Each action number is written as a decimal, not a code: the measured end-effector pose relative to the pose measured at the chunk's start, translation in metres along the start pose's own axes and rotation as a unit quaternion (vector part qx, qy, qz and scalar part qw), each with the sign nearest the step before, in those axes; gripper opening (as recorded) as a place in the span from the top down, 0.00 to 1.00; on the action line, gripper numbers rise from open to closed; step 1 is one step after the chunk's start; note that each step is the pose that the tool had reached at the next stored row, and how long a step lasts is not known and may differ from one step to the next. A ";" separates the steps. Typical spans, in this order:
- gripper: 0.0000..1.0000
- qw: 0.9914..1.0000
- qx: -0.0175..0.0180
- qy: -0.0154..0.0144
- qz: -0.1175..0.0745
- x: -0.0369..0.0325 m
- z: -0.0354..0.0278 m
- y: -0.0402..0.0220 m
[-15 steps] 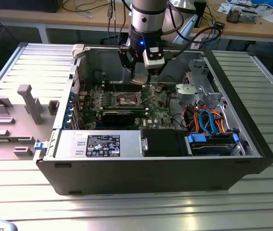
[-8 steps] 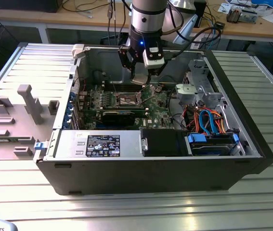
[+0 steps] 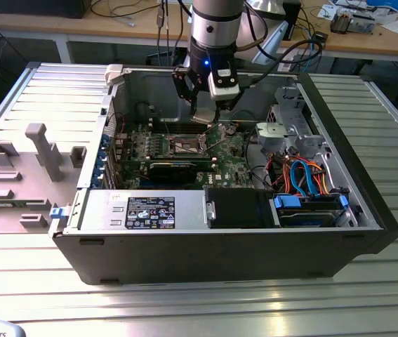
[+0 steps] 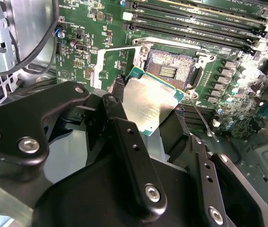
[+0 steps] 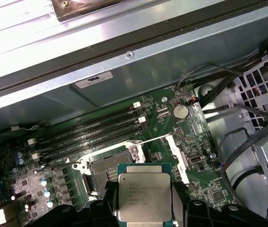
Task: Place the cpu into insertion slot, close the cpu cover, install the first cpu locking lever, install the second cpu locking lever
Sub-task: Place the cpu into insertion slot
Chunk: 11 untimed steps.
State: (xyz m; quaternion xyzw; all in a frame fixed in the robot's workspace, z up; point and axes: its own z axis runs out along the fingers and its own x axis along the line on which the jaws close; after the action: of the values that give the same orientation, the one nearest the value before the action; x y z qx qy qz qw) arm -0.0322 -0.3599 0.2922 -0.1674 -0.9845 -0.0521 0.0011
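The cpu [image 5: 144,196] is a silvery square plate on a green backing, and my gripper [image 5: 144,210] is shut on its two edges. It hangs tilted just above the green board, next to the insertion slot [image 4: 169,71], whose dark pin field lies bare inside a silvery rim. In the first wrist view the insertion slot [image 5: 106,170] sits partly behind the cpu. The cpu cover [image 4: 97,71], a thin silvery frame, is swung open beside the slot. A thin wire lever [image 4: 203,122] stands free by the slot. In the exterior view my gripper [image 3: 203,112] hovers over the slot [image 3: 187,144] inside the open computer case.
Long black memory slots [image 5: 91,130] run along the board behind the slot. A metal drive cage [image 3: 290,130] with orange and blue cables lies toward the exterior view's right. A black card [image 3: 177,167] and the power supply [image 3: 142,210] lie in front. The case wall [image 3: 149,84] rises behind.
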 end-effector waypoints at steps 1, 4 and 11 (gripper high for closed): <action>0.46 1.000 0.000 0.000 0.000 0.0000 0.0000 0.0000; 0.46 1.000 0.000 0.000 0.001 0.0000 0.0001 0.0000; 0.46 1.000 0.000 0.000 0.004 0.0000 0.0003 0.0000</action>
State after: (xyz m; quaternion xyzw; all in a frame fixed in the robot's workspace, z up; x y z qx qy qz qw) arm -0.0322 -0.3599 0.2919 -0.1712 -0.9838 -0.0522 0.0009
